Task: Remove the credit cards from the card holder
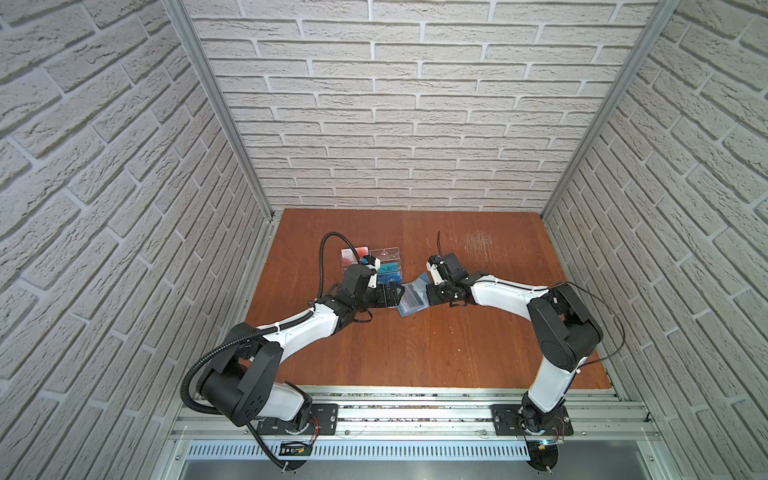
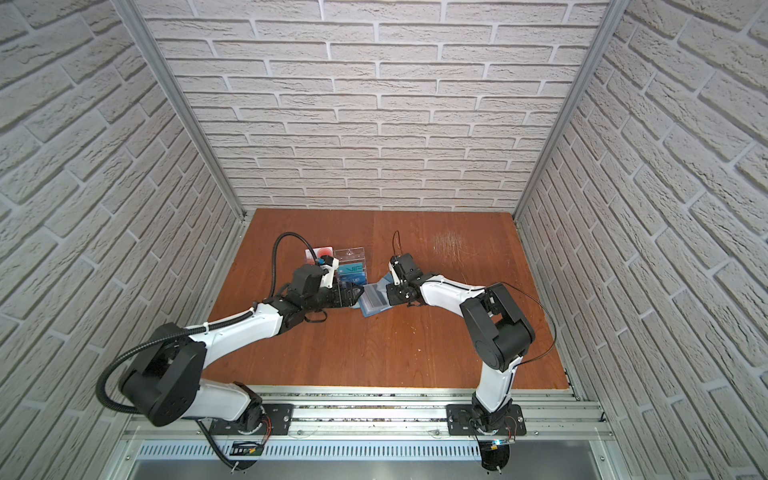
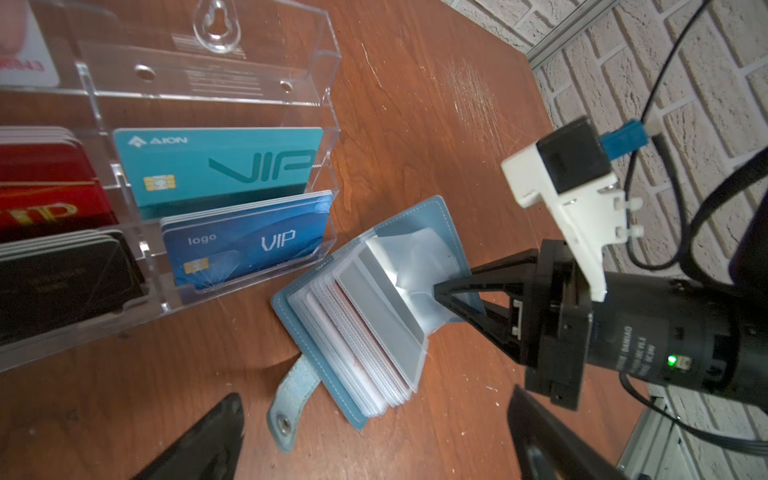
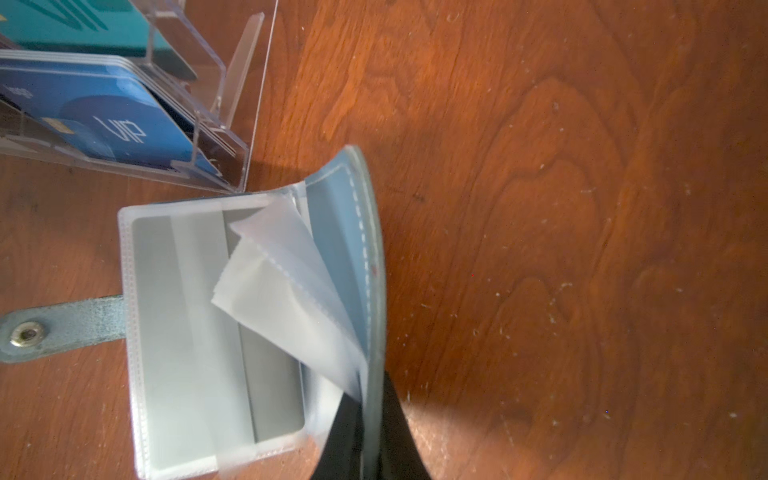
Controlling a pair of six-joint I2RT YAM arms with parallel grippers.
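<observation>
Brick-patterned walls close in a brown wooden table (image 1: 415, 353) on three sides. At the left of the working area in both top views, a clear acrylic rack (image 1: 386, 254) filled with other cards is seen, and a white card with a red circle (image 1: 353, 253) stands in its back slot. These are not part of the task and should not be disturbed.

Below the rack, the left gripper (image 1: 392, 297) is held wide open and empty, just beside the left edge of the card holder (image 1: 413, 297).

The card holder is laid open on the table in the middle, close to the lower right corner of the rack. Its snap strap (image 3: 291, 390) is undone. The credit cards (image 3: 357, 332) are stacked inside the clear sleeves (image 4: 291, 282), and none seems to be taken out yet.

At the right, the right gripper (image 3: 444, 291) is closed on the blue cover of the card holder, perhaps with a sleeve edge pinched too.

The step in hand is judged to be the first pull. The grip on the cover should not be loosened, so that the holder is not dragged along. One card only should be pinched by the left gripper, on its bare edge and not on the soft sleeve. It should be drawn straight along the sleeve opening; which side is open cannot be told. A slow pull is advised, because the rack stands near.
</observation>
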